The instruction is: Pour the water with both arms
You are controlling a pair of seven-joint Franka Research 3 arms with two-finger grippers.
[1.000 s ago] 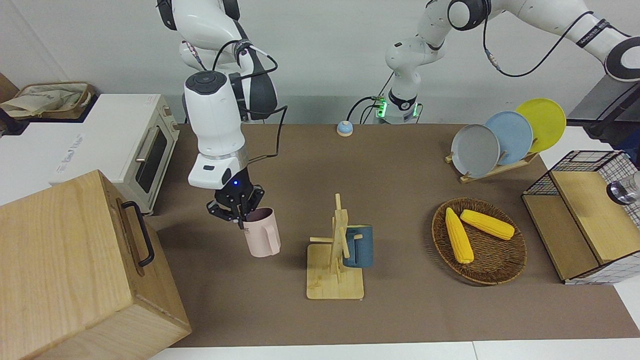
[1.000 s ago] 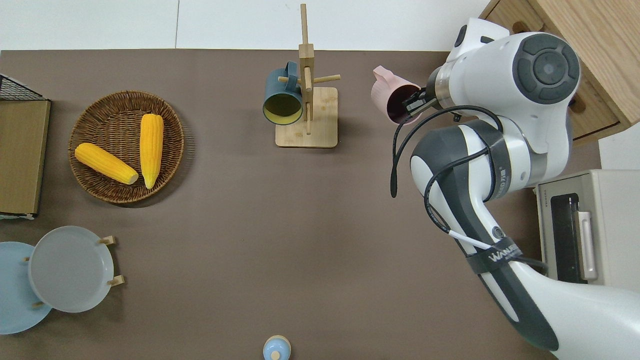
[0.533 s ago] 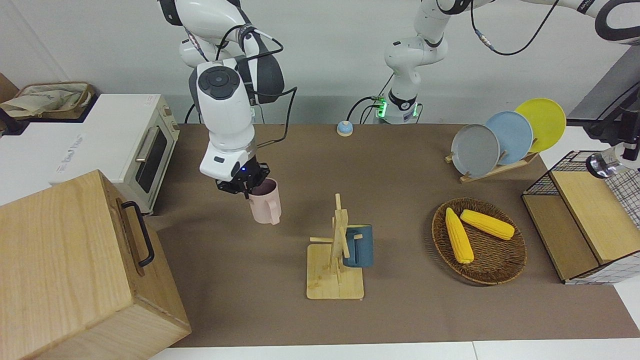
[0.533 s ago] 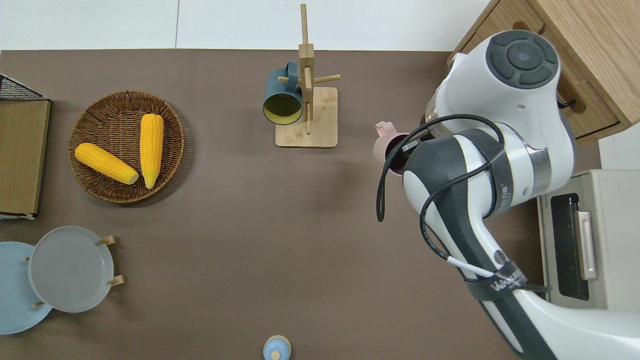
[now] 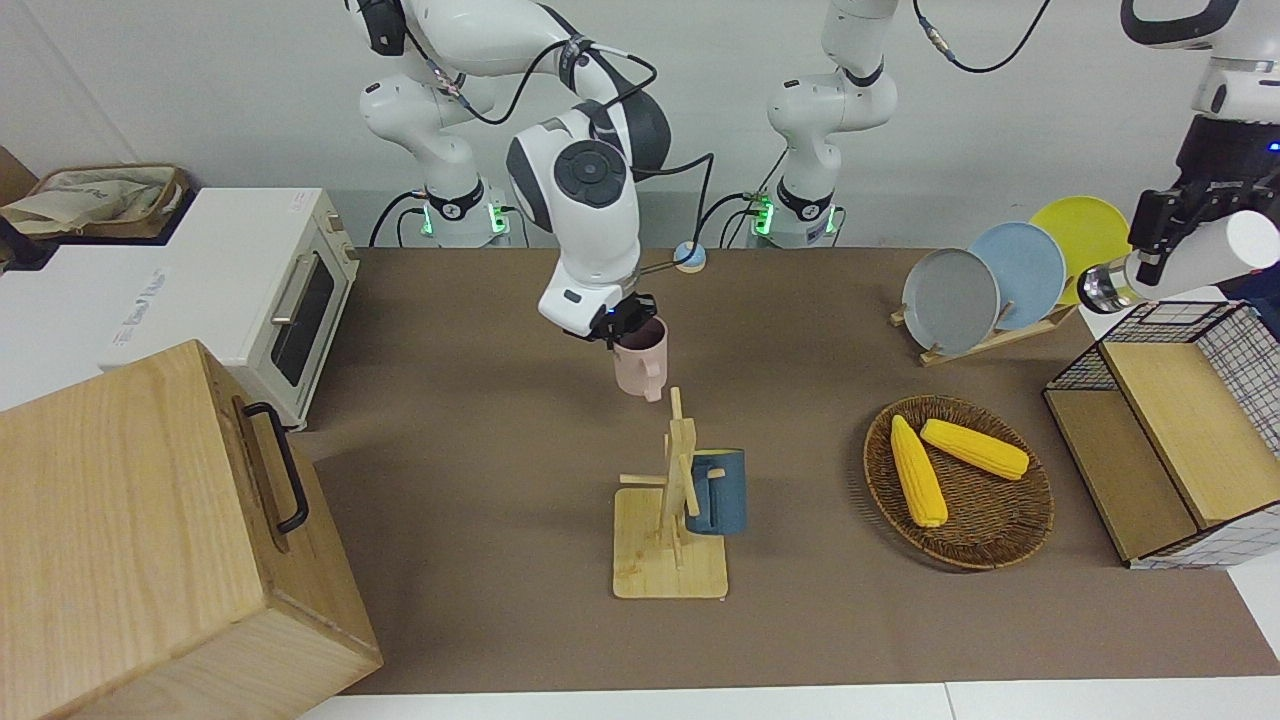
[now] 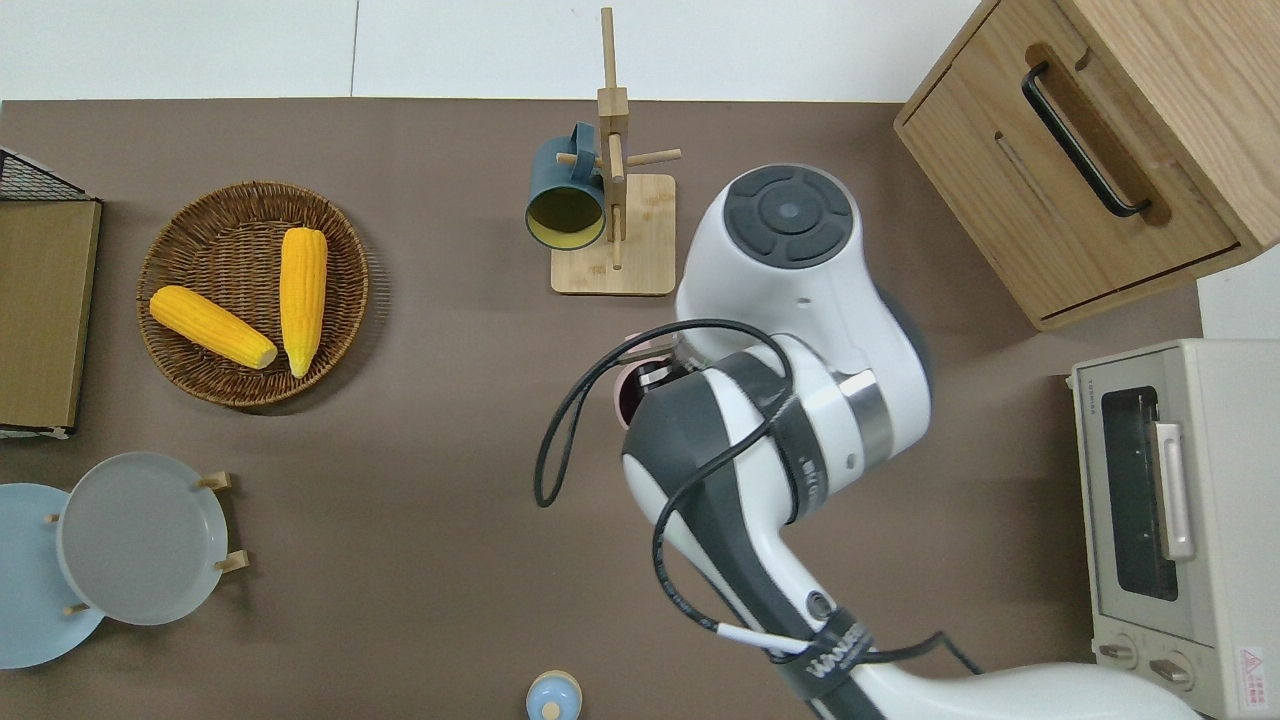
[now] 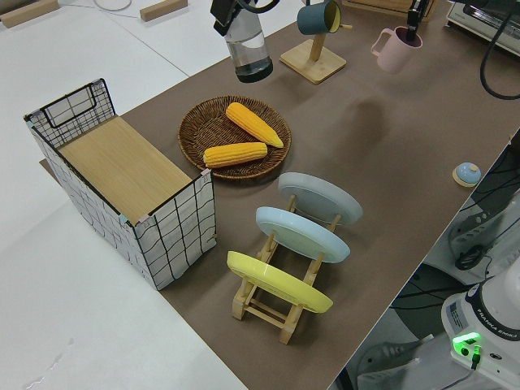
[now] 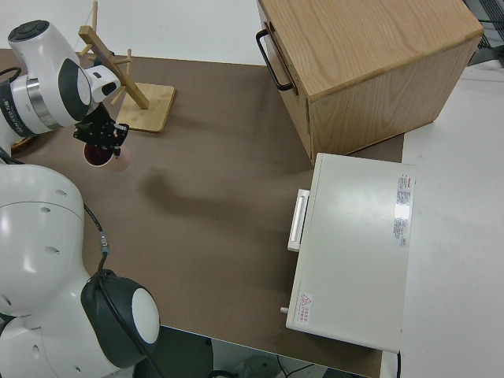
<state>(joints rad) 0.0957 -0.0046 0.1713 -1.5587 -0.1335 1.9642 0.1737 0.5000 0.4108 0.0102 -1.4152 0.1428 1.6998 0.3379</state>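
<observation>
My right gripper (image 5: pixel 622 335) is shut on the rim of a pink mug (image 5: pixel 640 365) and holds it upright in the air over the middle of the table, nearer to the robots than the wooden mug stand (image 5: pixel 672 500). In the overhead view the arm hides most of the mug (image 6: pixel 632 392). It also shows in the right side view (image 8: pixel 98 157). My left gripper (image 5: pixel 1175 235) is shut on a clear bottle (image 5: pixel 1225 248) with a black end. It holds the bottle tilted, high at the left arm's end of the table. The bottle also shows in the left side view (image 7: pixel 248 53).
A dark blue mug (image 5: pixel 718 490) hangs on the stand. A wicker basket (image 5: pixel 985 545) holds two corn cobs. A plate rack (image 5: pixel 985 340), a wire crate (image 5: pixel 1160 320), a wooden box (image 5: pixel 150 540), a toaster oven (image 5: pixel 250 280) and a small blue bell (image 5: pixel 688 258) ring the table.
My right arm has carried the pink mug from beside the wooden box to the table's middle, closer to the robots. My left arm has lifted the bottle up from the wire crate.
</observation>
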